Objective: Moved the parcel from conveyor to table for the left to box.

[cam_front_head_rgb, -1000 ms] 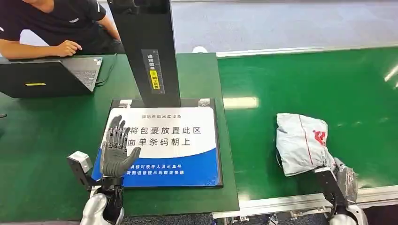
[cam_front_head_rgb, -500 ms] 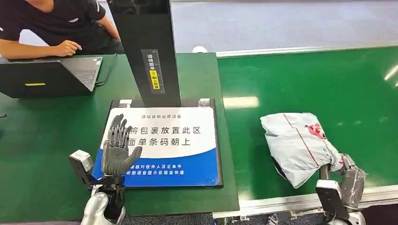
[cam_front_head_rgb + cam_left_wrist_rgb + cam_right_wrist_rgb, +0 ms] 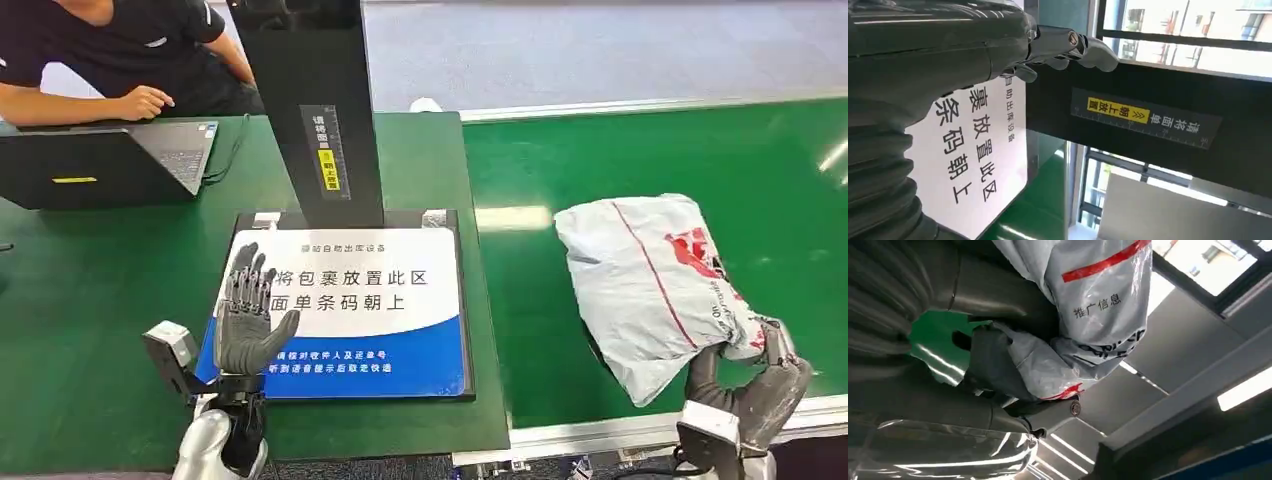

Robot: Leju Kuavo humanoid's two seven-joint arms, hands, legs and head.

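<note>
Parcel (image 3: pixel 655 285), a grey-white poly mailer with red print, is over the green conveyor (image 3: pixel 650 150), held up by its near lower corner in the right hand (image 3: pixel 752 380). Right wrist view confirms: fingers (image 3: pixel 993 362) wrapped round a bunched fold of the bag (image 3: pixel 1083 305), thumb closing from the other side, so a firm grasp, nothing loose visible. Bag's long axis runs from the hand up and away toward the robot's left, free end pointing roughly at the table; bulk hangs leftward of the fingers, not above them.

Target side: the table (image 3: pixel 80 300) lies left of the belt, with the white-and-blue placement mat (image 3: pixel 400 330) just across the belt edge from the parcel. Left hand (image 3: pixel 248 320) is held upright over the mat's near-left part, fingers spread and straight, holding nothing; left wrist view shows the fingertips (image 3: pixel 1088 47) extended in front of the black scanner post (image 3: pixel 310 100).

Judgement: right hand is the only one near the parcel; the carry goes leftward across the belt edge, free end arriving first. Risk: the bag could land on the left hand if it stays where it is. Person and laptop (image 3: pixel 100 160) at far left, well apart.
</note>
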